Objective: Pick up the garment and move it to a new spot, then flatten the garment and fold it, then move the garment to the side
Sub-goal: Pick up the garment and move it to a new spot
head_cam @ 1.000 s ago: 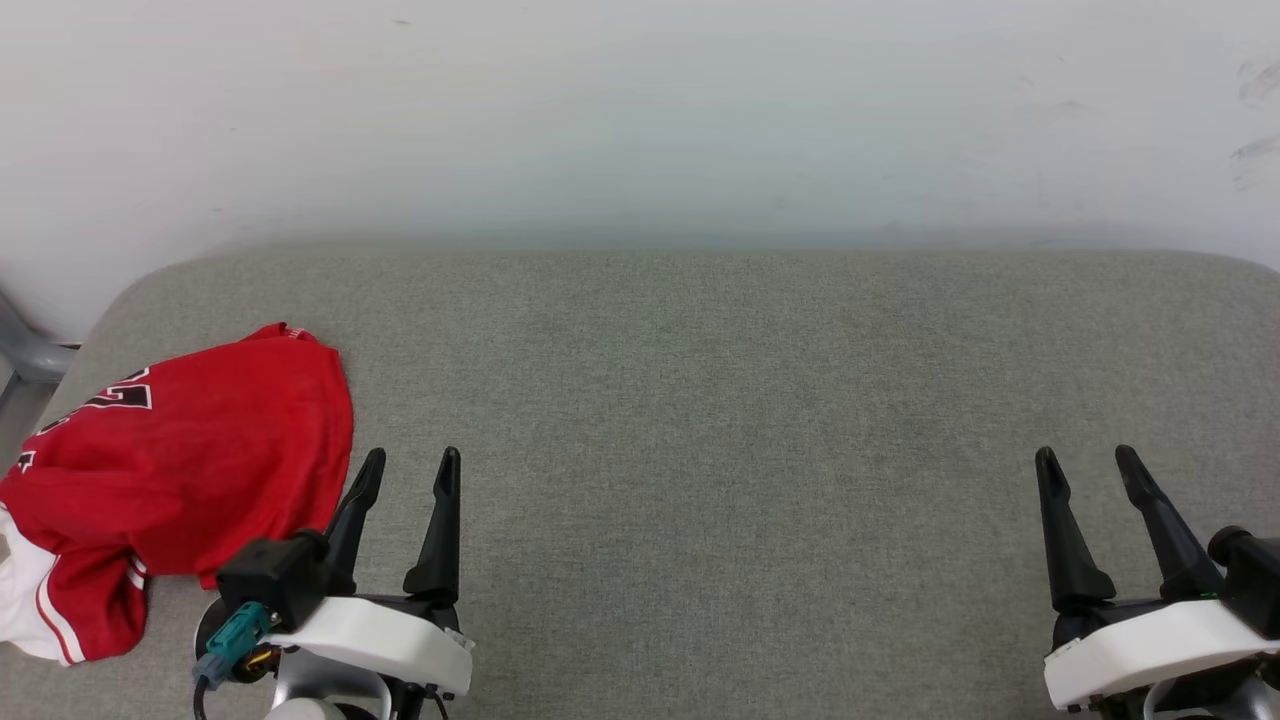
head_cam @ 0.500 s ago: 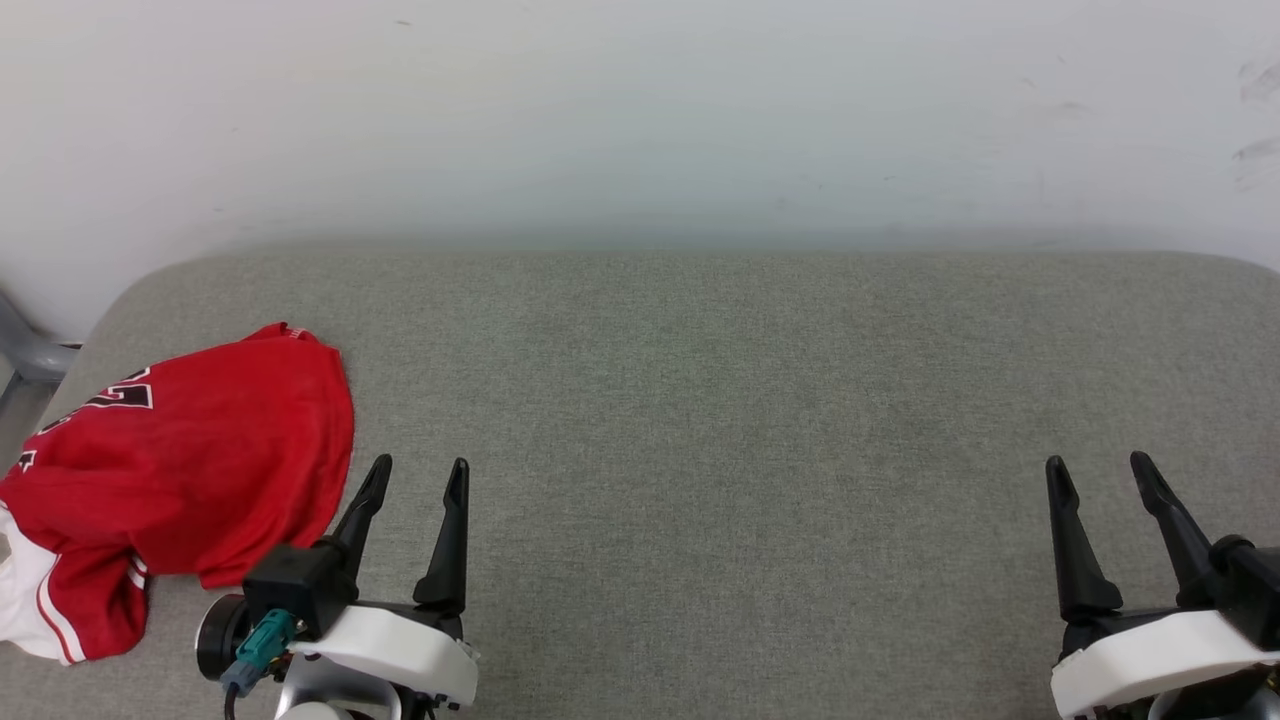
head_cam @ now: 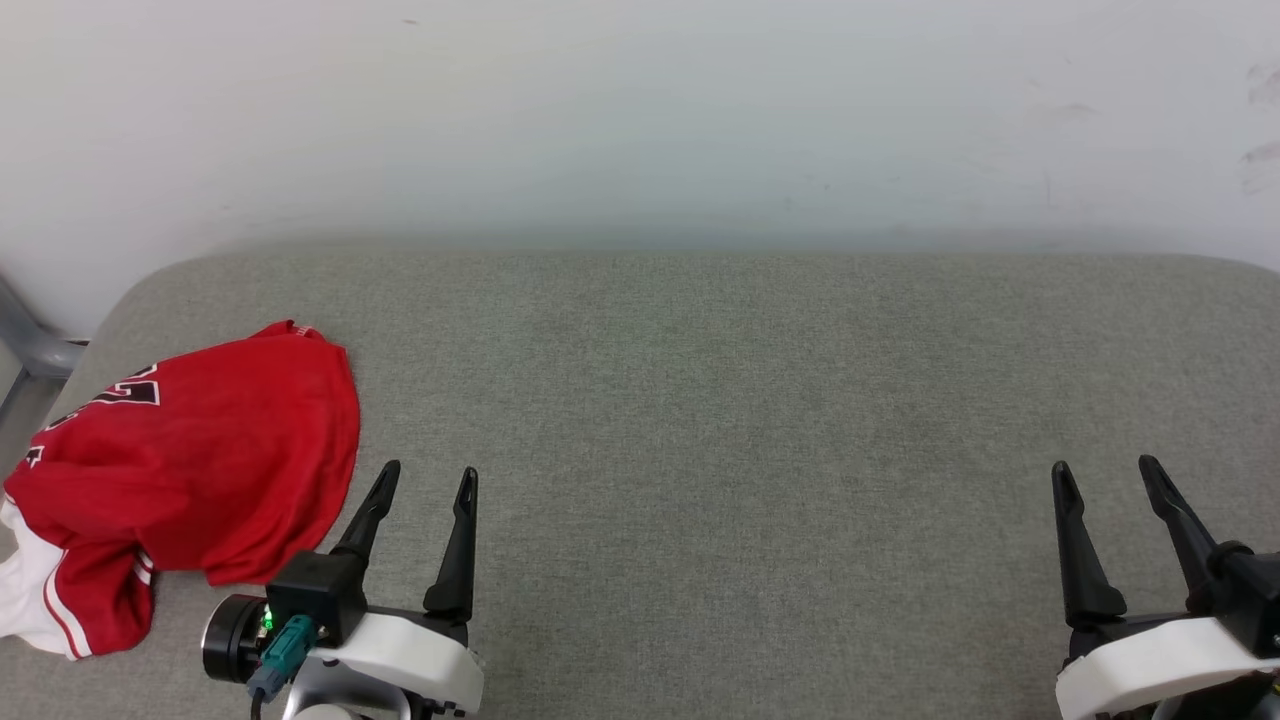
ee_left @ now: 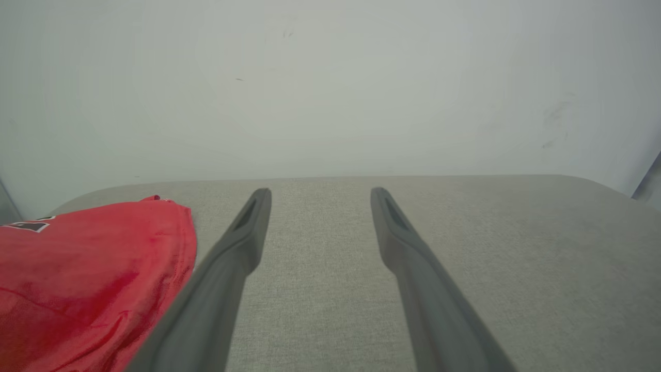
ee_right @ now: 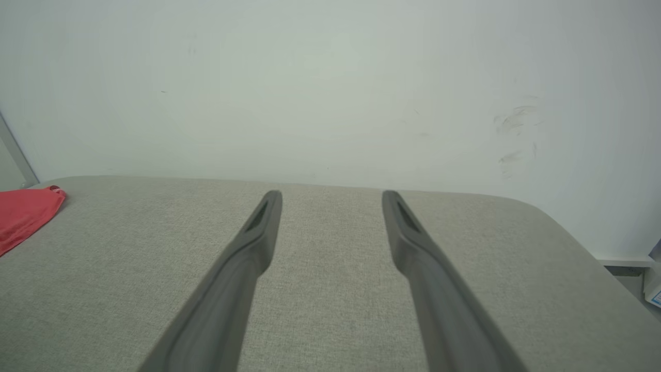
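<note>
Your left gripper (head_cam: 430, 470) and right gripper (head_cam: 1104, 465), both spread wide and empty, have eased back slightly toward the padded surface's (head_cam: 750, 400) near edge, leaving the garment (head_cam: 200, 460) bunched, untouched, by its near-left corner, so the pick-up hasn't begun.

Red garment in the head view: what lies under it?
The garment lies crumpled on the grey padded surface, white sleeve poking out beneath its near edge. Anything under the folds is covered.

Black numerals (head_cam: 128, 388) on the garment (head_cam: 200, 450) are too folded to read.
</note>
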`<state>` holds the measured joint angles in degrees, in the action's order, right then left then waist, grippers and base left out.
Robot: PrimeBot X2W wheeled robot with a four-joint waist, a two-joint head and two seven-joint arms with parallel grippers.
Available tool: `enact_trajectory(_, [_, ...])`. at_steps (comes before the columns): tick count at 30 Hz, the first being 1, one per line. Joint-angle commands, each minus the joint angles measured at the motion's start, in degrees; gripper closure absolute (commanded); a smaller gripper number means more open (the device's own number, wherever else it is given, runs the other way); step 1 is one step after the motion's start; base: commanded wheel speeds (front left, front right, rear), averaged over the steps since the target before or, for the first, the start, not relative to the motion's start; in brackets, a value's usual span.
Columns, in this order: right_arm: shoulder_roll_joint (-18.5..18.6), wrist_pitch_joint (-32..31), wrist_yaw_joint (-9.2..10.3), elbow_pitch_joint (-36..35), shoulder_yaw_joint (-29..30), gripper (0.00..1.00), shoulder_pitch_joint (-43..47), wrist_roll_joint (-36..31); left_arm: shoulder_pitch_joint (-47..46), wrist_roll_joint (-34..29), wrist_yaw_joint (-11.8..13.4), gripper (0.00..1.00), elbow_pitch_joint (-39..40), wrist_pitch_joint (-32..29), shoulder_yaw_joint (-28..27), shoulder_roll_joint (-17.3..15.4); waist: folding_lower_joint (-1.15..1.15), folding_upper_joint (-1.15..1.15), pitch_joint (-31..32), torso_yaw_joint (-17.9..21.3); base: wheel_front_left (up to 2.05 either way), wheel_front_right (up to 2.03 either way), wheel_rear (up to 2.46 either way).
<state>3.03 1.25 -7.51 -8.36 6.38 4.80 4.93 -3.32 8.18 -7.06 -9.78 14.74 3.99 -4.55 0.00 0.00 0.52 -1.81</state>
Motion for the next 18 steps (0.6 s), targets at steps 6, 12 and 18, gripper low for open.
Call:
enact_trajectory(6, [-0.23, 0.59, 0.04, -0.59, -0.48, 0.0, 0.65, -1.19, -1.3, -0.5, -0.25, 0.0, -1.01, 0.54, -0.3, 0.26, 0.0, 0.0, -0.02, -1.3, 0.0, 0.0, 0.0])
enact_trajectory(12, [-0.22, 0.35, 0.04, -1.36, -2.0, 0.0, 0.88, -1.45, -1.93, 0.25, -0.18, 0.0, -1.67, 0.49, -0.62, 0.44, 0.0, 0.0, -0.15, -4.72, 0.0, 0.0, 0.0])
enact_trajectory(18, [-0.22, 0.28, 0.04, -1.49, -4.09, 0.0, 0.2, -1.34, -2.39, 0.63, 0.22, 0.0, -1.71, 0.49, -1.32, 0.5, 0.0, 0.0, -0.42, -9.8, 0.0, 0.0, 0.0])
